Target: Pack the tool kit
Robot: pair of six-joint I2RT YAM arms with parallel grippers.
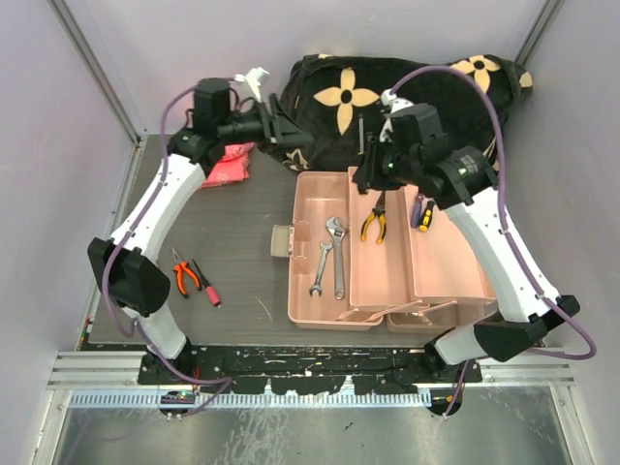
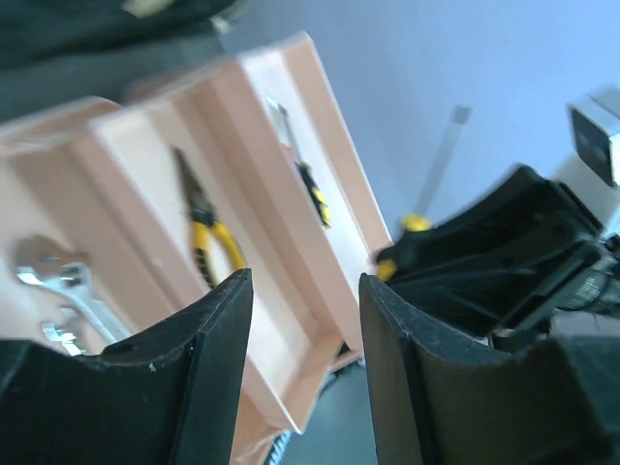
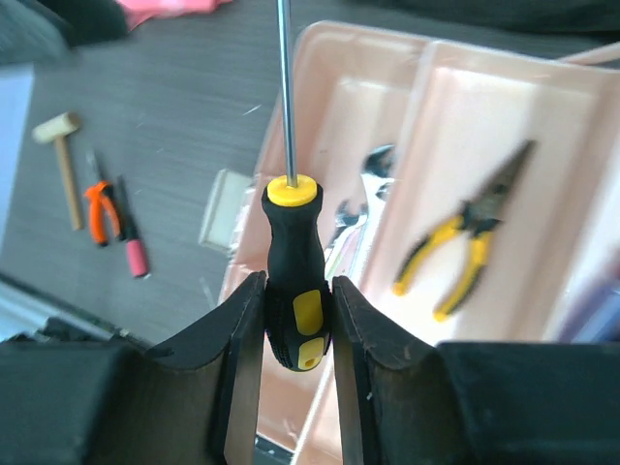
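We count two wrenches (image 1: 338,262) and one yellow pliers (image 1: 374,223) in the toolbox (image 1: 308,194) — right gripper (image 3: 295,286) clamps one screwdriver (image 3: 291,232), left gripper (image 2: 305,286) parted, empty; dark table (image 1: 232,242), lilac walls (image 1: 58,116).

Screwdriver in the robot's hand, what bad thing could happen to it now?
The screwdriver might slip or tilt: the right end effector pinches only the butt of its handle, and the long shaft sticks far out. Lowered carelessly, the shaft could catch the toolbox rim or land on the yellow pliers. The open left end effector hovers close, so the arms could bump.
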